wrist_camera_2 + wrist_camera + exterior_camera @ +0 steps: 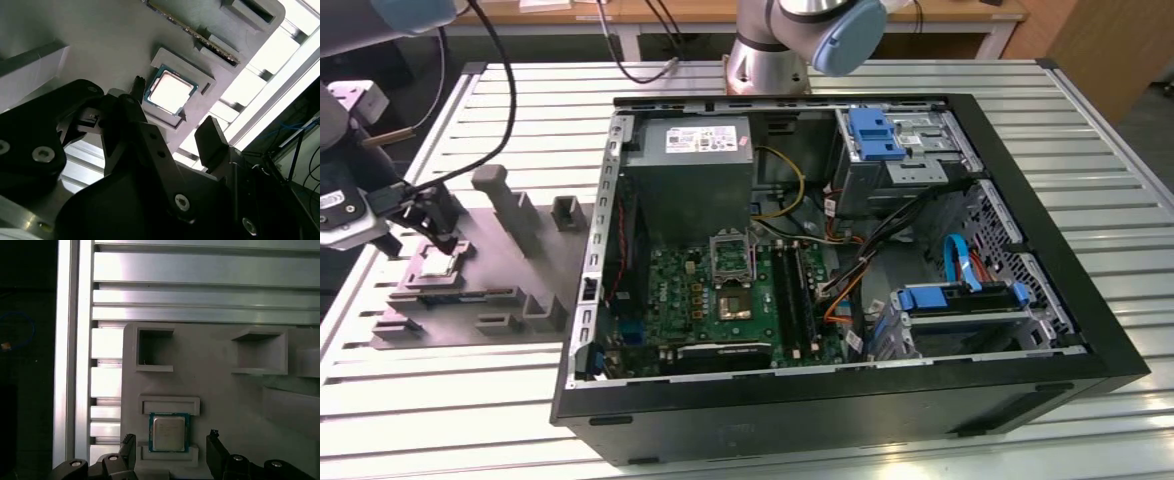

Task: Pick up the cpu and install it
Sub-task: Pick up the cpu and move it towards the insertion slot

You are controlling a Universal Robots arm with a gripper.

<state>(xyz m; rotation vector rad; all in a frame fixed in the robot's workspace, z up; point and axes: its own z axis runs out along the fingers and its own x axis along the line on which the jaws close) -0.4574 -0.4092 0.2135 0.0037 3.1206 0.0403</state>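
The cpu is a small square chip with a pale silver top. It lies flat in a shallow pocket of the grey moulded fixture, at the exterior view's left. My gripper hangs just above it, open, with nothing held. In both wrist views the two black fingers stand on opposite sides of the cpu, apart from its edges. One fingertip and the other fingertip leave a gap wider than the chip. The dark socket frame sits on the green motherboard inside the open computer case.
The open black computer case takes up the middle and right of the slatted metal table. Inside it are a grey power-supply box, drive cages with blue clips and loose cables. Upright blocks rise from the fixture beside the gripper.
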